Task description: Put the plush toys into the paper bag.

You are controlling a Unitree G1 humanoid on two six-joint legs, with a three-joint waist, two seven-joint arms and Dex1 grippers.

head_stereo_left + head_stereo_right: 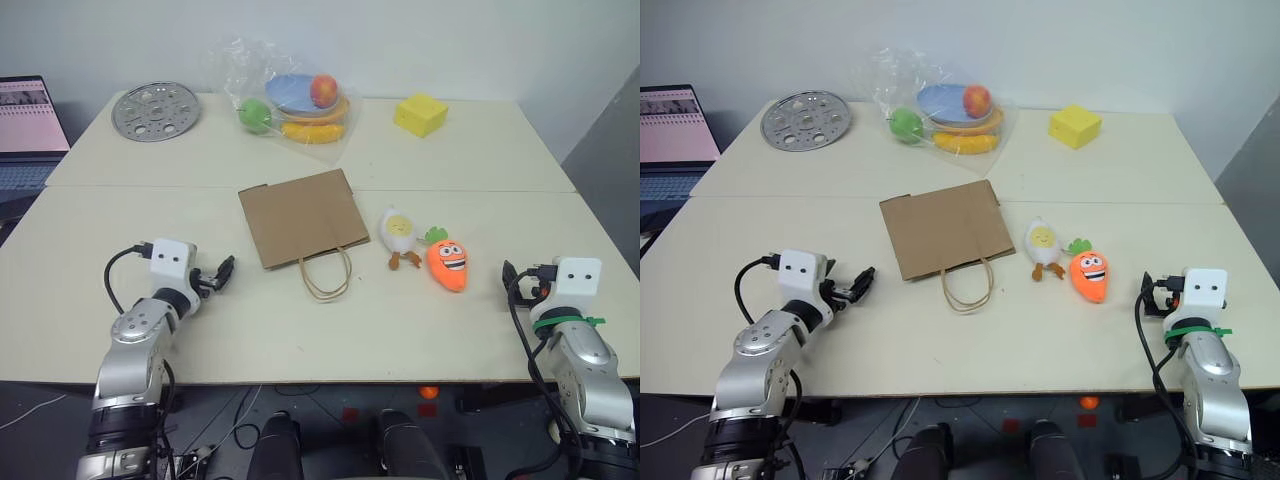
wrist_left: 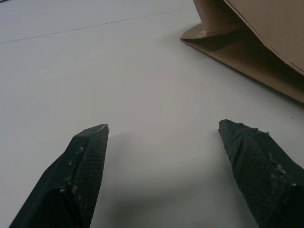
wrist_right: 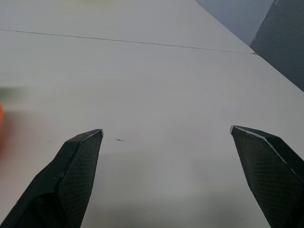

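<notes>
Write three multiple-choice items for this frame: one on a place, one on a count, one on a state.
1. Where does the white-and-yellow plush egg figure lie?
A. Between the flat brown paper bag and the orange plush carrot
B. Inside the bag
C. Beside the yellow cube

2. How many plush toys lie on the cream table?
A. One
B. Two
C. Three

3. How is the left hand?
A. Shut on the carrot
B. Shut on the bag's handle
C. Open, holding nothing

Answers: 1 A, the egg sits right of the bag and left of the carrot. 2 B, only egg and carrot. 3 C, its fingers stand apart over bare table.
</notes>
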